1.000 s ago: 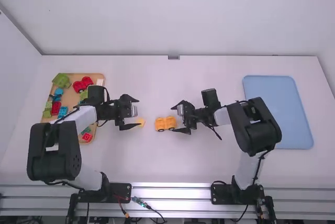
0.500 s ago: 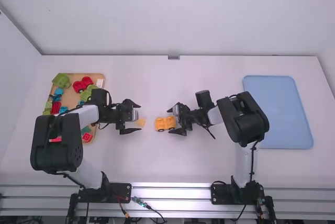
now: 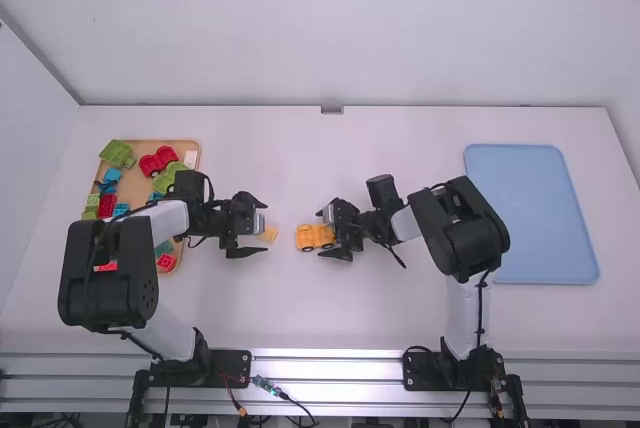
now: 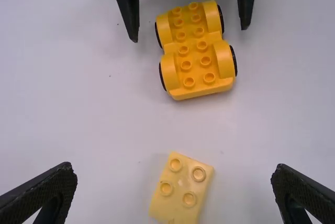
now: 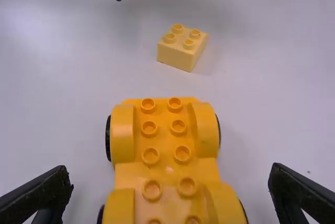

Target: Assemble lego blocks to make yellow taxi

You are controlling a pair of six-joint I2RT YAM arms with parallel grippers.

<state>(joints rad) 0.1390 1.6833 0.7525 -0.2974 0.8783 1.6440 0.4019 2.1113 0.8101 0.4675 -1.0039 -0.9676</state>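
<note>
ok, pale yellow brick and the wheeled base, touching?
Apart. Left wrist view: a strip of table runs between the pale yellow brick and the wheeled base's near end.

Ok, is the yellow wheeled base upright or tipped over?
Upright: the yellow wheeled base has its studs facing up and black wheels along both sides.
</note>
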